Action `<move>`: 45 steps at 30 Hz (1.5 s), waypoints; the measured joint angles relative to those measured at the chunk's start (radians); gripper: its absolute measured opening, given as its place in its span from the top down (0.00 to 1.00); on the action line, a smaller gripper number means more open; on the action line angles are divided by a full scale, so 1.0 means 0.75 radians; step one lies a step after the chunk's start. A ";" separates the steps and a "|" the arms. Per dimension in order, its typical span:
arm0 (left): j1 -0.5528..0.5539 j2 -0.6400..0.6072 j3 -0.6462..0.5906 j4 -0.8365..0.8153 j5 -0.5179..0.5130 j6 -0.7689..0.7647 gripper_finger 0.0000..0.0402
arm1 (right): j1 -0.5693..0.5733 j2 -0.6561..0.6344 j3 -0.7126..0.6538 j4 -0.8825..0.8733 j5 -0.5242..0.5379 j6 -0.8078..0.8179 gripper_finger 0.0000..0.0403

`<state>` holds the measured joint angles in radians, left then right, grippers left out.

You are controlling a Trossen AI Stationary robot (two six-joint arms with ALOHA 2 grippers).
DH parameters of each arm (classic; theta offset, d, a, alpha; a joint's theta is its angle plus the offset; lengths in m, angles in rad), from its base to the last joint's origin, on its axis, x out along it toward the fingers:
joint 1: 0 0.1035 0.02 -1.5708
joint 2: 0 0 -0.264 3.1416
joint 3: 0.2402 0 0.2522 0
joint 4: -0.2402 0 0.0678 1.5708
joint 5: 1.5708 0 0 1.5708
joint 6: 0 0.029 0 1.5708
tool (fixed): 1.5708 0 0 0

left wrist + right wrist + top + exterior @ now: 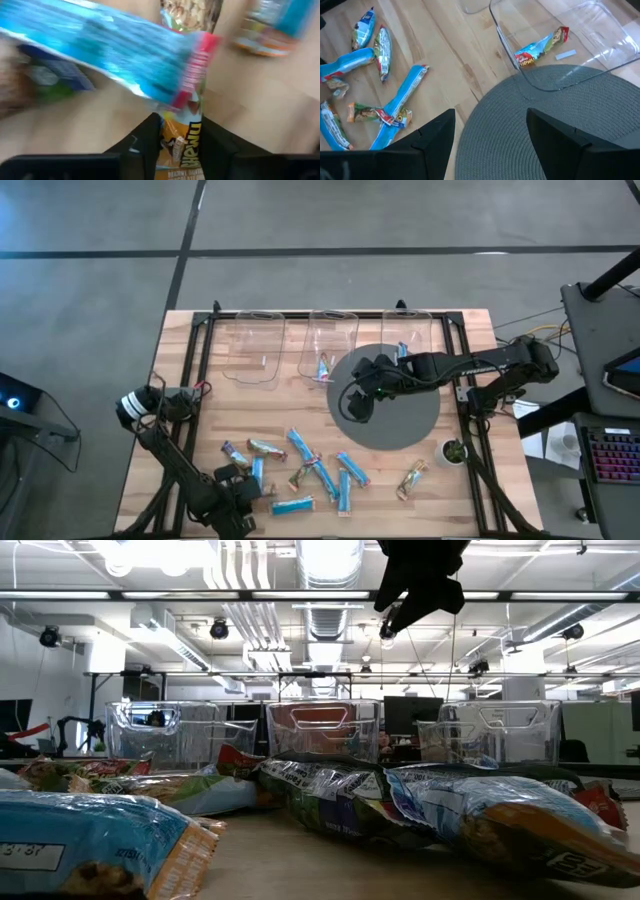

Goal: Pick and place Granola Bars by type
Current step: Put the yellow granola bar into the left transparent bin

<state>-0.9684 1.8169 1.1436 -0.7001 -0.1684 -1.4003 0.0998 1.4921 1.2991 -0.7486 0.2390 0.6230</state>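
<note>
Several wrapped granola bars (300, 465), blue, tan and dark, lie scattered on the near half of the wooden table. One blue-and-red bar (322, 366) lies in the middle clear bin (542, 47). My left gripper (238, 483) is low at the near left of the pile, shut on an orange-and-yellow bar (181, 145); a blue bar with a red end (125, 50) lies across that bar farther out. My right gripper (352, 405) hangs open and empty above the round grey mat (400, 425), and its fingers (437, 135) are partway apart. My left gripper pinches the near end of the orange-and-yellow bar (172, 150) between its two fingers, one on each long edge. The fingers lie along the bar. The bar's far part passes under the blue bar; whether it is lifted off the table does not show.
Three clear bins (255, 345) stand in a row at the table's far edge. A small white pot with a green plant (453, 450) stands near the mat's right side. A single tan bar (412, 478) lies apart, near the mat's near edge.
</note>
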 joint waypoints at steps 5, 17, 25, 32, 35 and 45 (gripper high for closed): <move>-0.001 -0.155 0.004 0.084 0.059 0.039 0.84 | 0.000 0.000 0.000 0.004 0.000 -0.026 0.42; 0.128 -0.771 -0.126 -0.329 -0.635 -0.443 0.85 | -0.001 0.000 0.000 0.046 0.036 -0.013 0.42; 0.502 -1.261 -0.396 -0.353 -0.950 -0.504 0.85 | 0.001 0.000 0.000 0.063 0.036 0.028 0.42; 1.146 -1.431 -0.558 -0.215 -0.578 -0.040 0.85 | 0.001 0.000 0.000 0.069 0.038 0.049 0.42; 1.434 -1.445 -0.613 -0.077 -0.341 0.208 0.85 | 0.001 0.000 0.000 0.070 0.052 0.085 0.42; 1.981 -1.341 -0.704 0.137 0.021 0.624 0.85 | 0.006 0.000 0.000 0.069 0.070 0.193 0.42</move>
<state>0.5176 0.8112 0.6159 -0.5976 -0.1529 -0.9319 0.1040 1.4921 1.2991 -0.6969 0.2916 0.7680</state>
